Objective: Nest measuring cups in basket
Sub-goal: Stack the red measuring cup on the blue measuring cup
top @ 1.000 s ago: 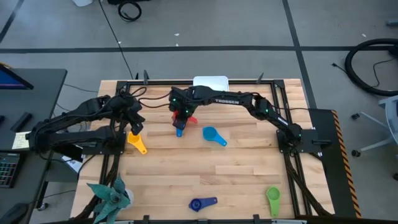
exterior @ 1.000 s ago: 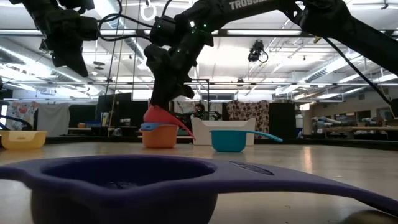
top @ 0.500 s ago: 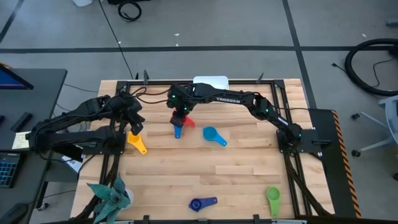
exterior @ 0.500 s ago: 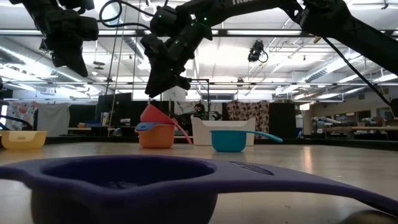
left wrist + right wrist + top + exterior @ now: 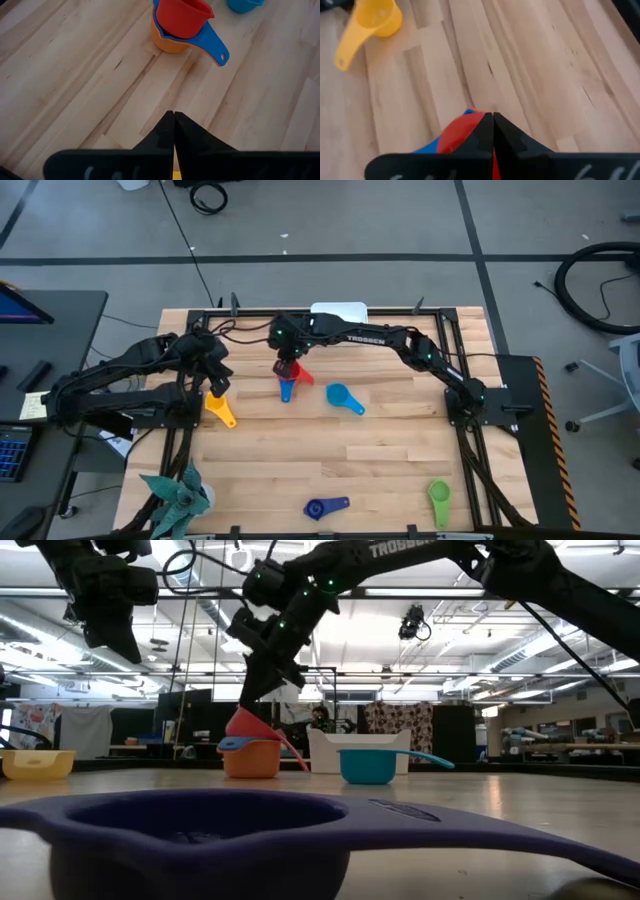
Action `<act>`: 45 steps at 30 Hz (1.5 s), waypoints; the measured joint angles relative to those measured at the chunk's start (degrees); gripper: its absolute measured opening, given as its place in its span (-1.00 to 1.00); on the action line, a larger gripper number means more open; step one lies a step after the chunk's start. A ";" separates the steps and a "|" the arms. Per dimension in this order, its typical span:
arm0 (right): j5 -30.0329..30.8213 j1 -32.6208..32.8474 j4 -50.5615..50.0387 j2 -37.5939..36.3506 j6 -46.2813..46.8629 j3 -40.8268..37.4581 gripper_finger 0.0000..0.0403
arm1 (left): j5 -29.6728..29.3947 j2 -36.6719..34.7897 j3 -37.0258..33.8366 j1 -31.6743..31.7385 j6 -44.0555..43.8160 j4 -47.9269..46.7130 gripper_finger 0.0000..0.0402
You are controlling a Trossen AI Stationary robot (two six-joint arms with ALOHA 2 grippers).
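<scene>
Although three of the cups already sit one inside another just above the middle of the high view, none of them is in the basket (image 5: 338,311), the white tray at the top centre edge of the table (image 5: 300,450). That stack is a red cup (image 5: 301,374) tilted inside a blue cup (image 5: 286,389), with an orange cup (image 5: 251,760) beneath them, seen best in the low view. The right gripper (image 5: 290,360) hangs just above the stack with its fingers pressed together and nothing between them; its wrist view looks straight down past the closed tips onto the red bowl. The left gripper (image 5: 215,376) hovers at centre left, also closed and empty, just above the yellow cup (image 5: 220,410).

Four cups lie apart: the yellow one at centre left, a light blue cup (image 5: 343,397) just right of the stack, a dark blue cup (image 5: 325,507) at bottom centre, and a green cup (image 5: 439,502) in the lower right corner.

These look like thin, stiff plastic scoops, so they should be very light and somewhat slick; a nudge would likely slide one across the wood rather than tip it. The red cup sits crooked and could pop out if the stack is jostled. The flat handle, or the bowl's rim pinched from above, seems the surest place to grip. To move the stack whole, gripping the lowest cup would carry the rest.
</scene>
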 joint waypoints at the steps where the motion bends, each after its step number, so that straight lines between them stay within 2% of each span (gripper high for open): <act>1: -0.03 -0.08 0.21 0.00 0.00 -0.53 -0.98 | 0.00 -0.01 0.00 -0.01 0.00 0.00 -0.96; 6: -3.14 -0.13 2.84 0.05 0.22 -4.62 -0.98 | 0.00 -0.01 0.00 0.00 0.00 0.00 -0.96; 10: -3.29 0.00 6.30 0.07 0.45 -7.80 -0.99 | 0.00 0.00 0.00 -0.01 0.00 0.00 -0.96; 20: -1.93 0.40 5.20 -2.67 2.62 -7.87 -0.99 | -0.02 -0.01 0.00 -0.01 -0.21 0.01 -0.96; 26: 0.36 1.07 -5.65 -7.05 7.39 -7.84 -1.00 | 2.53 0.01 0.00 -0.04 -8.41 0.00 -0.96; 30: -1.75 1.16 -15.38 -8.37 11.95 -7.80 -1.00 | 5.46 0.91 -0.01 -1.75 -14.39 1.66 -0.96; 33: -1.61 1.16 -20.74 -8.23 12.37 -7.84 -1.00 | 4.96 3.48 -0.02 -4.67 -19.75 2.79 -0.98; 37: -0.92 1.18 -23.95 -7.76 12.28 -7.82 -1.00 | 4.67 9.28 -0.04 -9.64 -24.31 8.92 -0.98; 41: -1.56 0.96 -25.87 -7.76 10.89 -7.82 -1.00 | 4.50 16.40 -0.04 -14.37 -26.21 15.18 -0.99; 45: -1.55 0.59 -28.54 -7.76 8.86 -7.84 -1.00 | 3.71 24.07 -0.04 -17.38 -26.23 17.52 -0.99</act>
